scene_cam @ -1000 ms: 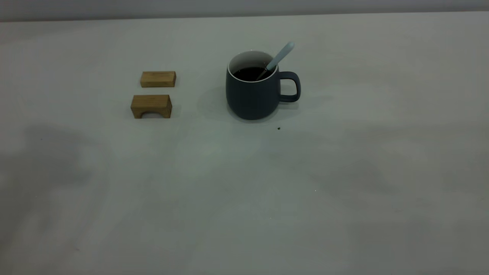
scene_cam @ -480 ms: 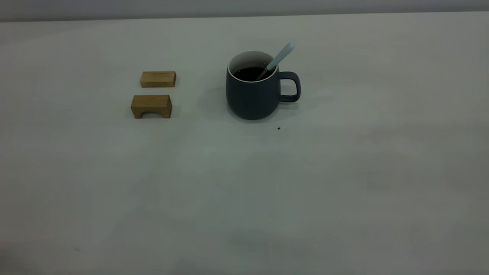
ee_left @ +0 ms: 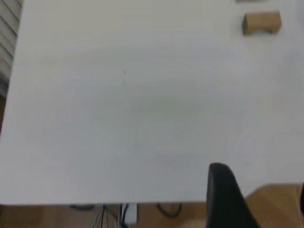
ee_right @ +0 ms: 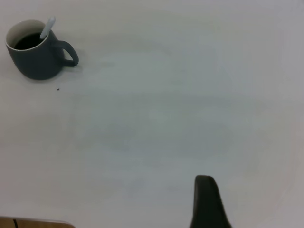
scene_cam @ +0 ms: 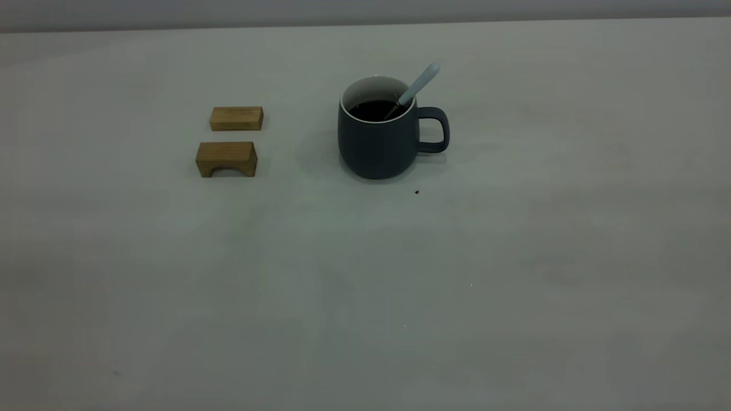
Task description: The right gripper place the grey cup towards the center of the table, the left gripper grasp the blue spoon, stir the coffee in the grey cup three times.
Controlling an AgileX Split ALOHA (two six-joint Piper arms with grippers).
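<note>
As both arms sat withdrawn at the near table edge:
Cup: rounded dark blue-grey mug (scene_cam: 377,137) stood mid-table, far side.
Spoon: slim pale-blue-handled spoon (scene_cam: 418,85) leaned in its black coffee (scene_cam: 372,109).
Tools: left tool (ee_left: 227,194) and right tool (ee_right: 206,202) held nothing; opening unclear.
Left: apparently nothing.

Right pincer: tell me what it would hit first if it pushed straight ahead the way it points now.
Probably nothing at first: only bare table lies ahead of the right pincer. The cup sits far off to one side, though depth is unclear.
</note>
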